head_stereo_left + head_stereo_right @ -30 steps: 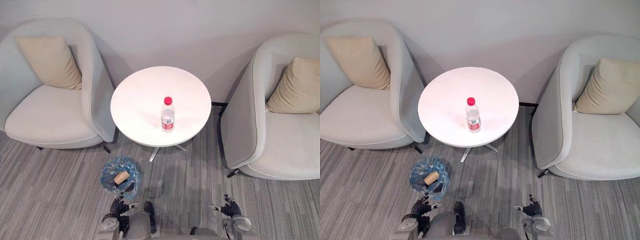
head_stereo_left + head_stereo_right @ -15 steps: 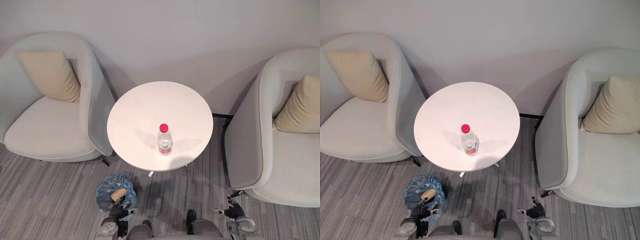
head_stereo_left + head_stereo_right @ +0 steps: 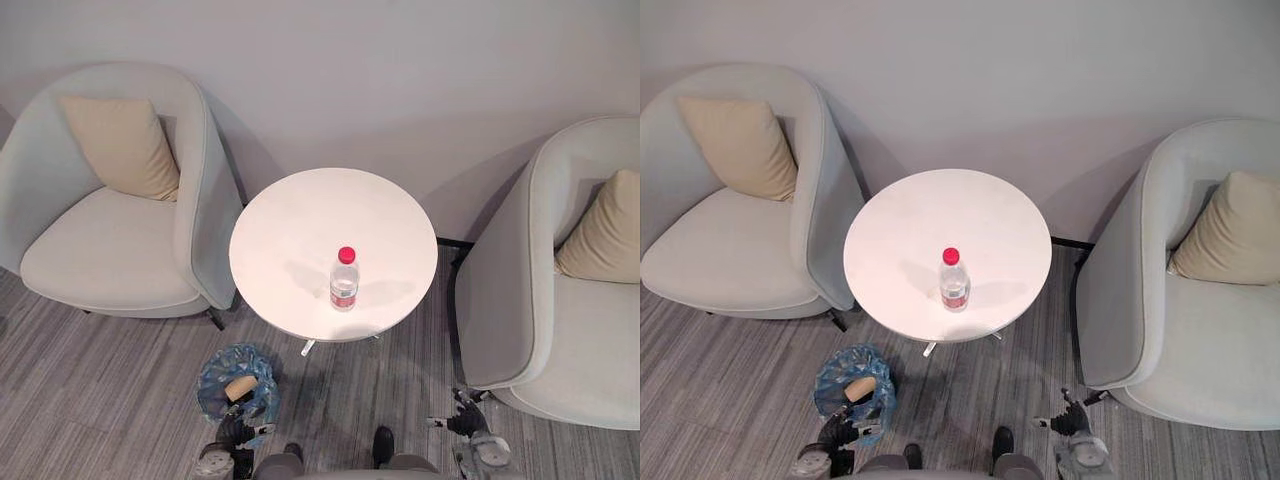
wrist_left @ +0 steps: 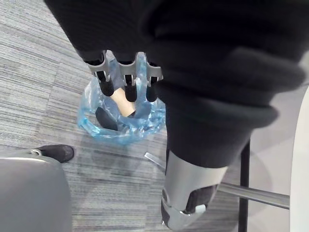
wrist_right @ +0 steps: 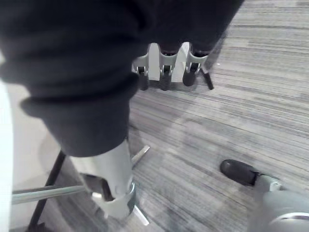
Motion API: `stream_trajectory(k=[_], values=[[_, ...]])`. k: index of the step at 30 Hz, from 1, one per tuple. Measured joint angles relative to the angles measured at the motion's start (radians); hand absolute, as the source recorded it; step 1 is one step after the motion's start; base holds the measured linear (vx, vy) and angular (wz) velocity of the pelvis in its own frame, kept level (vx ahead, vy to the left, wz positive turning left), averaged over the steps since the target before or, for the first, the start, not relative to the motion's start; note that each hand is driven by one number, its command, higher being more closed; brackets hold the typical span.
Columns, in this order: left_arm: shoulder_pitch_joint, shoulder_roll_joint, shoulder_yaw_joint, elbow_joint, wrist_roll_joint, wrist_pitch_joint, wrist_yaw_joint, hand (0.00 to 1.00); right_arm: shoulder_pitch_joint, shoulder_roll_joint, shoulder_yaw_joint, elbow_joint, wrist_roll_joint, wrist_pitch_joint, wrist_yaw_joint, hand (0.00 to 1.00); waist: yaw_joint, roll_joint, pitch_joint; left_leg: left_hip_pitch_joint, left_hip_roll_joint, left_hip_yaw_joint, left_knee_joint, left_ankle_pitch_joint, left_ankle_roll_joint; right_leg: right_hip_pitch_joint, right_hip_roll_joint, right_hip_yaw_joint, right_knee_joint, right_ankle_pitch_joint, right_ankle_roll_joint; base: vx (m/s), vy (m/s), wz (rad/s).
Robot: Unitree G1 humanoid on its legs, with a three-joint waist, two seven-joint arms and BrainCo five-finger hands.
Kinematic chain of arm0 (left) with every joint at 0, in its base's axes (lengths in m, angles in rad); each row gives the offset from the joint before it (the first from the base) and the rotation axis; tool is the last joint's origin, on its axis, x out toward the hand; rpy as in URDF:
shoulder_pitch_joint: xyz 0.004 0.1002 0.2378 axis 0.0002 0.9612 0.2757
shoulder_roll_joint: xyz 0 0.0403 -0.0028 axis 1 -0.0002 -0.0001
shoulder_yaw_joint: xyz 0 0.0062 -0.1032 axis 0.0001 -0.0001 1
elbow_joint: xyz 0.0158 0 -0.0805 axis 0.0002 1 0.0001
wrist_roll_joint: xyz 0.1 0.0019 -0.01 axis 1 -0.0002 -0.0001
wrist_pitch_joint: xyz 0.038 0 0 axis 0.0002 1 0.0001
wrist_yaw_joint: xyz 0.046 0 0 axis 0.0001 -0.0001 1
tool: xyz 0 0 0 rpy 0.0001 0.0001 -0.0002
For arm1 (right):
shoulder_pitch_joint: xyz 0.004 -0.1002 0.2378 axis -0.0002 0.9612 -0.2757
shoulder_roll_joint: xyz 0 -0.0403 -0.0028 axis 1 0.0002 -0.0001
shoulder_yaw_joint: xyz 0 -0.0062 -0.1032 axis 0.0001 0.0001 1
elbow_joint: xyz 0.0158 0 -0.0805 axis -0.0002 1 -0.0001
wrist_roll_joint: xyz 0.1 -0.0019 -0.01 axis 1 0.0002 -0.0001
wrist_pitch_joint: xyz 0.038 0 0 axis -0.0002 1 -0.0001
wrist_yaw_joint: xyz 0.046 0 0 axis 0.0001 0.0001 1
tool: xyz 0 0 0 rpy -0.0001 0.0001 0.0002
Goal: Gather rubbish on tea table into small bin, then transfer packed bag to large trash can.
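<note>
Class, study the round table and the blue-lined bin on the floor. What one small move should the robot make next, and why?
Probably raise the right hand toward the bottle. It stands upright on the table, the one piece of rubbish not yet in the small bin, which holds a cardboard tube. Both hands hang low and empty, the left hand by the bin.

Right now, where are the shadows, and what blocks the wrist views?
Left eye view: the bottle casts faint shadows both ways on the tea table. Left wrist view: the left hand's dark cover hides much; small bin beyond. Right wrist view: right hand's cover likewise.
</note>
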Motion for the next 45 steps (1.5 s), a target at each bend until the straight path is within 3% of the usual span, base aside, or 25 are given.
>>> stream_trajectory(k=[7,19,28,36,40,45], values=[[0.024,0.01,-0.009,-0.002,0.001,-0.003,0.0,0.0,0.029,-0.077,0.035,-0.272,-0.037,-0.031,0.004,0.0,-0.002,-0.01,-0.008,-0.01,-0.005,-0.004,-0.035,0.014,-0.007,-0.003,-0.002,0.004,-0.031,0.016,0.007,-0.1,-0.013,-0.01],[0.068,0.034,-0.014,-0.019,0.001,-0.026,-0.002,0.0,-0.061,-0.175,0.104,-0.461,-0.032,-0.087,0.026,0.0,0.002,-0.022,-0.024,0.002,-0.013,-0.012,-0.05,0.024,-0.002,-0.004,-0.005,0.004,-0.036,0.023,0.009,0.03,0.008,0.01],[0.069,0.037,-0.02,-0.02,0.001,-0.04,-0.002,0.0,-0.145,-0.179,0.173,-0.465,0.014,-0.111,0.028,0.0,0.025,-0.02,-0.023,-0.015,-0.017,-0.051,-0.047,0.028,0.002,-0.004,-0.009,-0.026,-0.036,0.022,0.009,-0.03,-0.005,0.11],[0.073,0.027,-0.058,-0.018,0.002,-0.041,-0.003,0.0,-0.246,-0.178,0.258,-0.422,0.034,-0.112,0.027,0.0,0.029,-0.003,-0.025,-0.054,-0.019,-0.09,-0.068,0.059,-0.001,-0.036,-0.01,-0.056,-0.036,0.024,0.006,-0.06,-0.022,0.13],[0.069,0.022,-0.06,-0.018,0.001,-0.042,-0.003,0.0,-0.284,-0.174,0.262,-0.398,0.055,-0.112,0.024,0.0,0.05,0.004,-0.02,-0.061,-0.019,-0.096,-0.068,0.059,-0.001,-0.039,-0.01,-0.062,-0.036,0.024,0.006,-0.01,-0.008,0.04],[0.068,0.021,-0.081,-0.019,0.001,-0.043,-0.001,0.0,-0.353,-0.16,0.264,-0.342,0.089,-0.112,0.018,0.0,0.053,0.016,-0.012,-0.08,-0.023,-0.109,-0.069,0.064,0.0,-0.051,-0.012,-0.078,-0.036,0.024,0.006,-0.01,-0.001,0.09]])
